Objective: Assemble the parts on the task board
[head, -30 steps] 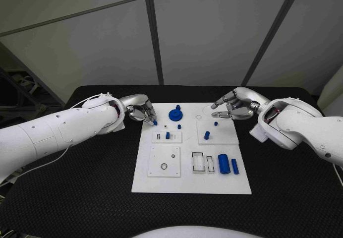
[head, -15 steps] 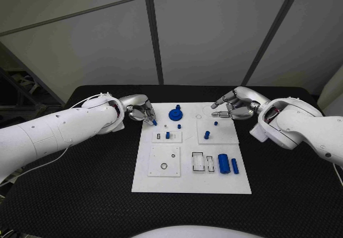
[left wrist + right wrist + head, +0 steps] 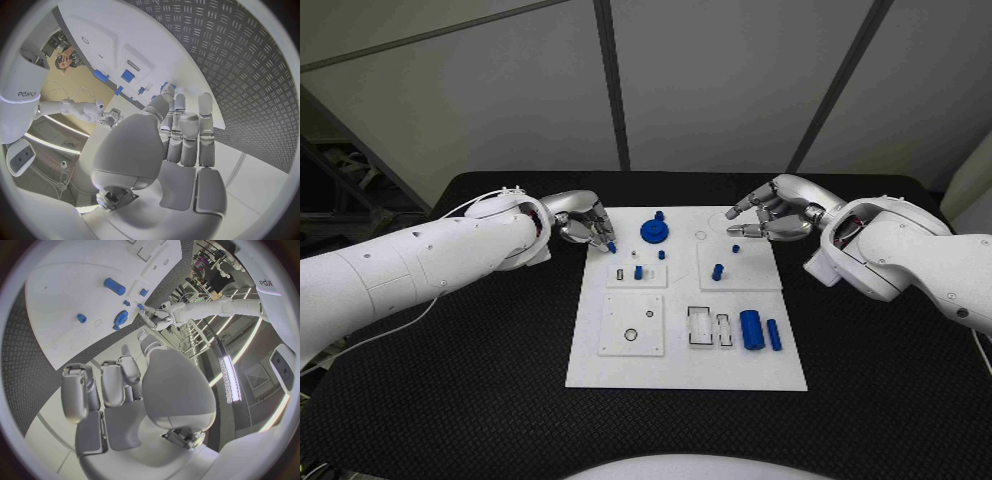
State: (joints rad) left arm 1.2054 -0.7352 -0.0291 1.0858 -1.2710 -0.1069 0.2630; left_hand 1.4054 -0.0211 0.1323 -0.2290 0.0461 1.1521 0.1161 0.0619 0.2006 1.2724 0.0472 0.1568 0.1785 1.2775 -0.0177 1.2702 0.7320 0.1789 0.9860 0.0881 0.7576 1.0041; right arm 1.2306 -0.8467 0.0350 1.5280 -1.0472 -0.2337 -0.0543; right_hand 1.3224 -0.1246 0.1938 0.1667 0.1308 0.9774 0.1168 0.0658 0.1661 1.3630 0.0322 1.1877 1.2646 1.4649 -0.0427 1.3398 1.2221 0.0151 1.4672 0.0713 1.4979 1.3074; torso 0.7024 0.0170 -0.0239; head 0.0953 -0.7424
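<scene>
The white task board (image 3: 687, 365) lies in the middle of the black table. My left hand (image 3: 581, 225) hovers at the board's far left corner and pinches a small blue peg (image 3: 612, 246) at its fingertips; the peg also appears in the left wrist view (image 3: 164, 86). My right hand (image 3: 769, 215) hangs over the far right corner with fingers apart and nothing in them. A round blue gear (image 3: 653, 232) stands between the hands. Small blue pegs (image 3: 639, 271) (image 3: 717, 271) stand in the board's far blocks. Two blue cylinders (image 3: 751, 330) lie near the right edge.
Raised white blocks with a round hole (image 3: 630, 335) and rectangular slots (image 3: 700, 327) sit on the board's near half. Black matting (image 3: 459, 400) surrounds the board on all sides. Grey wall panels stand behind the table.
</scene>
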